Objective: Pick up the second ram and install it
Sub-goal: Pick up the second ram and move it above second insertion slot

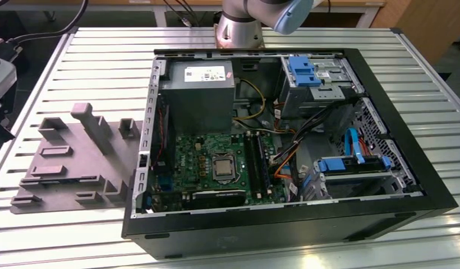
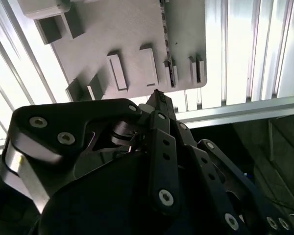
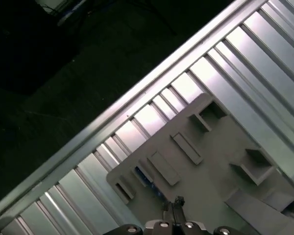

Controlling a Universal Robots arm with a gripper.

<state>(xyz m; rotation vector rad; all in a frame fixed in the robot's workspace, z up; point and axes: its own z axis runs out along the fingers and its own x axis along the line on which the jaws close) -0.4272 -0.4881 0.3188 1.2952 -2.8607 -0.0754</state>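
Note:
In both wrist views my gripper [image 2: 157, 94] [image 3: 178, 201] hangs above the near edge of the grey moulded tray [image 2: 137, 29] [image 3: 210, 147], its fingertips closed together with nothing between them. The second ram [image 2: 166, 44] is a thin dark strip standing on edge in the tray, running away from the fingertips. In the first wrist view it shows as a dark bluish strip [image 3: 144, 177] close to the tips. The exterior view has the tray [image 1: 73, 162] on its left, beside the open computer case [image 1: 290, 140]. The green board [image 1: 215, 162] lies inside with its long black slots [image 1: 257, 162].
The ribbed metal table [image 1: 102, 67] carries everything; its edge [image 3: 112, 115] and the dark floor lie close beyond the tray. Inside the case are a grey power supply [image 1: 196, 89], blue drive brackets [image 1: 301, 70] and loose cables [image 1: 290, 151]. The arm's base [image 1: 241, 28] stands behind the case.

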